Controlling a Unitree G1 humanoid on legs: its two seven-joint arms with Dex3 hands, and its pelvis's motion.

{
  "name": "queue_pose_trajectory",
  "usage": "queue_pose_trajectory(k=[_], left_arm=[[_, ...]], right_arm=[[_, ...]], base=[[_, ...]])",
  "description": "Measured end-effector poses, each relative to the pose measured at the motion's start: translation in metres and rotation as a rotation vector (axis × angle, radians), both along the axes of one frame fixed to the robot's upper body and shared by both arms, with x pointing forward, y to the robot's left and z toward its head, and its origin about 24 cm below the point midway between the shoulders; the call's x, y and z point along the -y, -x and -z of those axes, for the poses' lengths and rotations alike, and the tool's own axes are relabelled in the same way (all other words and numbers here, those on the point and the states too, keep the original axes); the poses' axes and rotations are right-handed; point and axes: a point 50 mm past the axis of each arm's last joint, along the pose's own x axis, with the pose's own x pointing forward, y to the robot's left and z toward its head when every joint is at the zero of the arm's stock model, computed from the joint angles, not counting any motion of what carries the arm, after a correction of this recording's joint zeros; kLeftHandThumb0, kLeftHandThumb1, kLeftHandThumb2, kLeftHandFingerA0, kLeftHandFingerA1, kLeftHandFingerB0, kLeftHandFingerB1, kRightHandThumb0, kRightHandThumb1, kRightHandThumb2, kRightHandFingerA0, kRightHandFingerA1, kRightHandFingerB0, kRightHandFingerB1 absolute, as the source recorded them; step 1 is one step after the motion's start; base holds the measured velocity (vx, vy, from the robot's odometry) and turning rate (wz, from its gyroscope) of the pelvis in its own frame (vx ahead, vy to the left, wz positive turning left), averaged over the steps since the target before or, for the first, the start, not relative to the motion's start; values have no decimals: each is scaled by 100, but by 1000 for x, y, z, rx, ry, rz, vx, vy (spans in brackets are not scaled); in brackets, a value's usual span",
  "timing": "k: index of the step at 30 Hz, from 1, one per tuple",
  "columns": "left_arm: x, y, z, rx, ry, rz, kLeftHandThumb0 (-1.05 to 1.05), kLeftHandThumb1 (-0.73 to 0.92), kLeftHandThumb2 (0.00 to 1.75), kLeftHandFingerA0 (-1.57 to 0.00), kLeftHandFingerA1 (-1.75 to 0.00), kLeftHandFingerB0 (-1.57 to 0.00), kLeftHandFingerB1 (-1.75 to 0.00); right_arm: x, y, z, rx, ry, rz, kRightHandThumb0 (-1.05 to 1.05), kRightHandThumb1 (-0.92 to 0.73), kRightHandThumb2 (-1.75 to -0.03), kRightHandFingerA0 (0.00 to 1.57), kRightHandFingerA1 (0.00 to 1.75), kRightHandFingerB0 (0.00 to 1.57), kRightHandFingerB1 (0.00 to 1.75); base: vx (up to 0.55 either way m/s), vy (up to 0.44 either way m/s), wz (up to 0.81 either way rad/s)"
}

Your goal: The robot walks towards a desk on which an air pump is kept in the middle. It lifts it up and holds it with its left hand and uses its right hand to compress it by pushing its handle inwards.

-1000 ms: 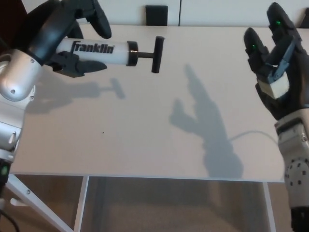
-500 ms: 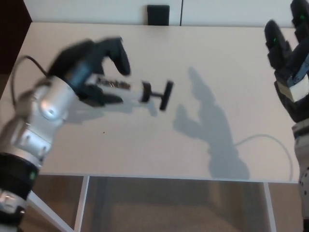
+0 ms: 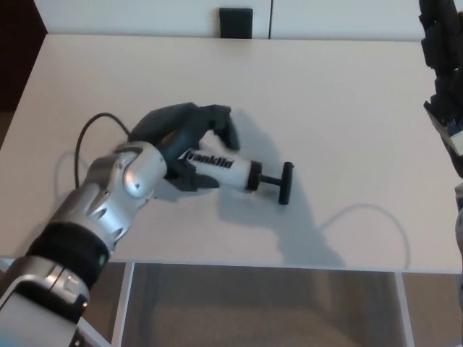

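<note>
The left hand (image 3: 184, 137) grips the white Franklin air pump (image 3: 224, 168) low over the middle of the white bench (image 3: 347, 108), its black T-handle (image 3: 285, 183) pointing right. The right hand (image 3: 443, 72) sits at the frame's edge, grip unclear.

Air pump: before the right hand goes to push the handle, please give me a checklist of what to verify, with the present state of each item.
1. Left hand closed around the white barrel of the air pump: ok.
2. Handle free of the left hand's fingers, pointing to the robot's right: ok.
3. Handle rod extended, so there is travel to compress: ok.
4. Pump lifted off the desk: cannot tell; it is low, close over its shadow.
5. Right hand near the handle: not ok; it is far off at the picture's right edge.
</note>
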Motion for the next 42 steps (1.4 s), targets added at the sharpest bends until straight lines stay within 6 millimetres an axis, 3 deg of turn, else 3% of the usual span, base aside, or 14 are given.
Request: queue_pose_trajectory(k=[1,2,6,10,11,14,15,20,21,28,30,38,39,42], left_arm=[[0,0,0,0,0,0,-88,46,85,0,0,0,-2],[1,-1,-2,-12,-12,6,-98,63,59,0,0,0,0],[2,-4,-7,-42,-37,19,-98,64,59,0,0,0,0],[-4,-7,-16,-51,-58,19,-102,66,60,0,0,0,0],[-7,-8,-21,-51,-65,17,-98,55,96,0,0,0,0],[-18,-12,-39,-28,-67,5,-99,56,97,0,0,0,0],[-22,-13,-48,-8,-68,2,-97,67,60,0,0,0,0],[-33,-13,-81,73,-59,10,-96,66,61,0,0,0,0],[-36,-12,-90,99,-53,13,-91,53,93,0,0,0,-4],[-56,10,-120,228,11,31,-79,51,86,-5,-29,-11,-30],[-56,10,-120,228,11,31,-76,62,61,-16,-30,-20,-28],[-90,55,-102,239,133,-6,-69,60,59,-30,-35,-32,-32],[-93,60,-98,230,143,-13,-72,49,89,-27,-47,-33,-48],[-109,80,-80,181,186,-51,-75,50,90,-29,-47,-35,-48]], right_arm=[[0,0,0,0,0,0,-91,-82,-115,0,12,0,8],[0,0,-1,3,1,0,-91,-82,-115,0,13,0,8],[-1,1,-2,9,2,0,-91,-82,-115,0,13,0,8],[-2,1,-2,10,3,1,-91,-81,-115,0,13,0,8],[-2,2,-2,9,4,1,-92,-79,-114,0,13,0,9],[-4,3,0,3,13,-1,-92,-79,-114,0,13,0,9],[-4,4,1,-1,16,-1,-92,-79,-114,0,13,0,9],[-7,9,1,8,37,-2,-92,-77,-114,0,13,0,9],[-8,11,0,13,43,-4,-92,-76,-113,0,13,0,10],[-2,29,8,-2,96,-1,-98,-81,-115,8,15,8,8],[-2,29,8,-2,96,-1,-94,-78,-116,1,18,0,10],[23,58,35,-120,163,60,-95,-70,-112,2,15,2,9],[25,60,38,-135,169,68,-93,-78,-114,0,15,0,10],[35,71,49,-195,185,92,-93,-79,-114,0,15,0,11]], base=[[0,0,0],[0,0,0],[0,0,0],[0,0,0],[0,0,0],[0,0,0],[0,0,0],[0,0,0],[0,0,0],[0,0,0],[0,0,0],[0,0,0],[0,0,0],[0,0,0]])
